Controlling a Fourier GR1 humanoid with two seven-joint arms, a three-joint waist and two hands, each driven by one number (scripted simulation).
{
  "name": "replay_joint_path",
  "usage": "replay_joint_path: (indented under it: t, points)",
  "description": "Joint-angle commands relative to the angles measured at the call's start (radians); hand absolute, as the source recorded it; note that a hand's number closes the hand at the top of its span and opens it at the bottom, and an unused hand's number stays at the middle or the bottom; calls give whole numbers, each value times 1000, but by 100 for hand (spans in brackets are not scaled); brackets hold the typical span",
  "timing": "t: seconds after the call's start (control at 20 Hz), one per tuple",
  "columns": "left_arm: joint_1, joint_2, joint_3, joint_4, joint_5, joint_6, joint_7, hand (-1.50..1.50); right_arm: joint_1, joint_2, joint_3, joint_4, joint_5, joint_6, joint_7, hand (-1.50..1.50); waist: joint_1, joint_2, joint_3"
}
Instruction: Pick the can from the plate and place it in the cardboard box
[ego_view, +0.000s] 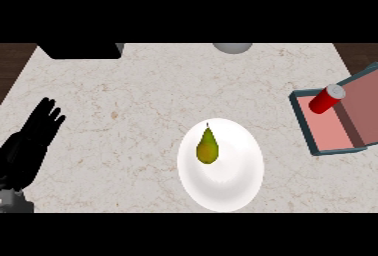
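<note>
One red can (326, 99) sits in one box (325, 149) at the counter's (133, 100) right edge. One pear (207, 147) lies on one plate (236, 185). The left hand (33, 137) rests open.

The desk (148, 100) looks like pale, veined, matt stone. Right of the fingers (46, 117), which are matt black, the plate (240, 185) is smooth, glossy white; the pear (207, 148) on it has dull green-yellow skin. Farther right, the can (327, 99) looks like glossy red metal with a silvery top.

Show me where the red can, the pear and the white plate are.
can (325, 99), head view, on its red side
pear (207, 148), head view, on its belly
plate (229, 192), head view, on its bare lower part
</note>
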Motion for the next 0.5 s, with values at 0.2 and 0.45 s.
replay_joint_path:
  t: [0.2,0.45]
  points:
    - [-40,-17,-15,69,-23,1,-26,0,253,-12,-103,-229,-236,143,-79,-150,-2,2,0]
    - [50,-42,-27,-55,-23,5,0,0,260,-70,-146,-83,-268,162,-178,-150,13,3,0]
